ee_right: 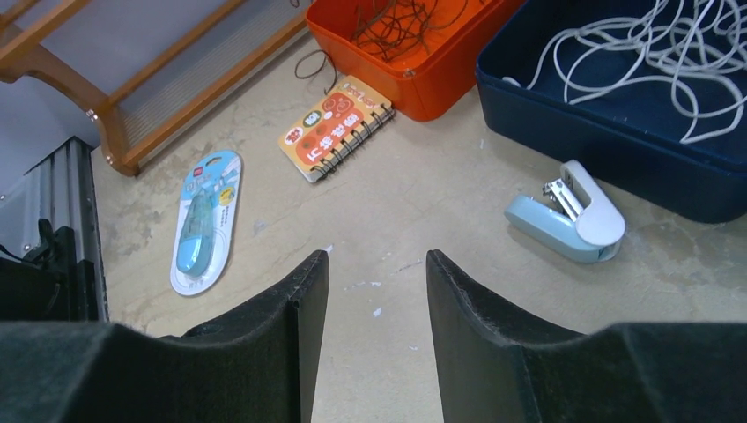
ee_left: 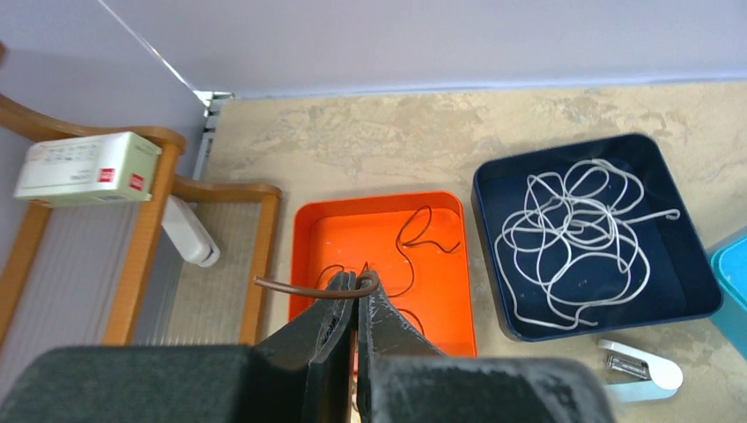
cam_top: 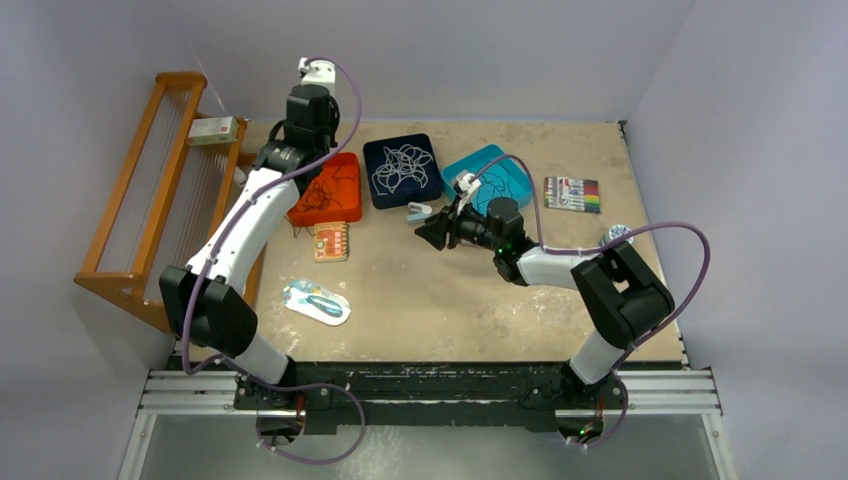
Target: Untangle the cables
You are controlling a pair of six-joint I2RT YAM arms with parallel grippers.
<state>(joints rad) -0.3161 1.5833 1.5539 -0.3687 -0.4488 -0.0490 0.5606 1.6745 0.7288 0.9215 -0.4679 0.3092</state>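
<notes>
— Can any writing be read on the left?
— A pale box (ee_left: 88, 167) with red marks is seen lying on the wooden rack (ee_left: 136, 264). Its print is too small to be read.
— And the left gripper (ee_left: 357, 289)?
— It is pinched closed on a thin brown cable (ee_left: 295, 286), which is held above the orange plastic tray (ee_left: 352, 238). More brown cable is looped inside that tray, partly hidden behind the fingers.
— Further right?
— A spiral notebook (ee_right: 339, 128) with a cartoon cover is laid just in front of the orange tray; its characters cannot be made out. A white cable (ee_left: 573, 233) is heaped in a loose tangle inside the navy tray (ee_left: 661, 264), and a pale blue stapler (ee_right: 573, 216) is set near its front wall.
— The right gripper (ee_right: 377, 273)?
— Its jaws are partly open over bare tabletop, and nothing is gripped. Behind it, a teal tray (cam_top: 480, 160) is partly covered by the arm. A pack of markers (cam_top: 572, 194) is seen beside that tray, its label blurred.
</notes>
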